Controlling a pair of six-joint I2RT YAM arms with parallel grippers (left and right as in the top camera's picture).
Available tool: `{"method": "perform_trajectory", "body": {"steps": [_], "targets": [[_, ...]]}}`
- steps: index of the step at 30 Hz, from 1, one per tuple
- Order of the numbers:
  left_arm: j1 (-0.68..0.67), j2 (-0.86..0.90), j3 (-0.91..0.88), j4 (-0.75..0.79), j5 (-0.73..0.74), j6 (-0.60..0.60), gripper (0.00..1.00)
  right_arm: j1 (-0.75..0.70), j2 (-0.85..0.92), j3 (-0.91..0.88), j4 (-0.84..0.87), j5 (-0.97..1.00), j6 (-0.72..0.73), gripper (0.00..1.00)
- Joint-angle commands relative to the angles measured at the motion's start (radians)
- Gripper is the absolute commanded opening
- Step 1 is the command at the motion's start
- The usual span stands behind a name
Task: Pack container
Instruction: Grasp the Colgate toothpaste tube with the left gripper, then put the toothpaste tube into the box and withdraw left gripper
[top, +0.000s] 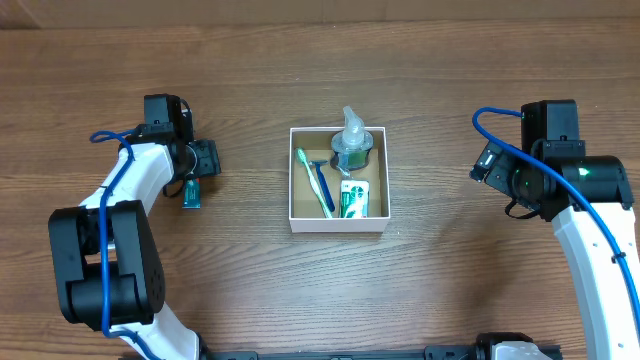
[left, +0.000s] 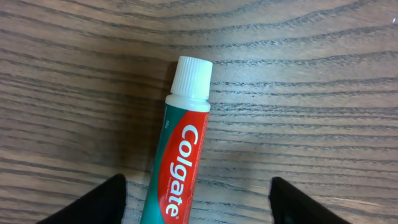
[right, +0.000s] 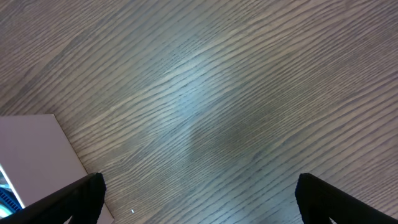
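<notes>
A brown wood-grain surface (top: 440, 80) fills the overhead view, its grain running from the left edge to the right. A paler strip runs along the far edge.

The container (top: 338, 225), a square shallow box with white walls and a brown floor, sits in the middle of the surface, well apart from both arms. Inside it, a green toothbrush (top: 304, 165) lies along the left wall. A blue-handled item (top: 323, 186) lies just beside it, too small to tell what it is. A clear bottle (top: 352, 140) with a pump top stands in the far right corner of the box, and a green and white pack (top: 353, 199) lies in the near right corner.

Toward the left edge, a Colgate tube (left: 180, 155) in red and teal with a white cap lies flat on the bare wood, cap pointing away from the wrist camera. The left pincer (left: 198, 186) hangs over it with its fingers (left: 112, 196) partly open, one on each side of the tube and clear of it. In the overhead view, the white and black left arm (top: 130, 185) reaches in from the near left corner.

Toward the right edge, the right pincer (right: 199, 186) is spread wide, with only bare wood between its fingers. A corner of the container (right: 31, 149) shows at the left of its wrist view, apart from the fingers. The right arm (top: 590, 215) comes in from the near right corner, with a blue cable looping over it.
</notes>
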Motion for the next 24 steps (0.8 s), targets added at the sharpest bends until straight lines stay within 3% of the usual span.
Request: {"method": "perform_trajectory", "body": {"steps": [1,9,11,14,24], "targets": [[0.002,0.028,-0.006,0.005,-0.003,0.007,0.75,-0.004,-0.008,0.021,0.005,0.010,-0.003,1.00],[0.003,0.079,-0.006,0.013,-0.003,0.008,0.77,-0.004,-0.008,0.021,0.005,0.010,-0.003,1.00],[0.003,0.093,-0.006,0.014,-0.003,0.007,0.66,-0.004,-0.008,0.021,0.005,0.010,-0.003,1.00],[0.003,0.093,0.000,0.012,-0.003,0.007,0.34,-0.004,-0.008,0.021,0.005,0.010,-0.003,1.00],[-0.004,0.093,0.214,-0.223,0.002,-0.022,0.20,-0.004,-0.008,0.021,0.005,0.010,-0.003,1.00]]}}
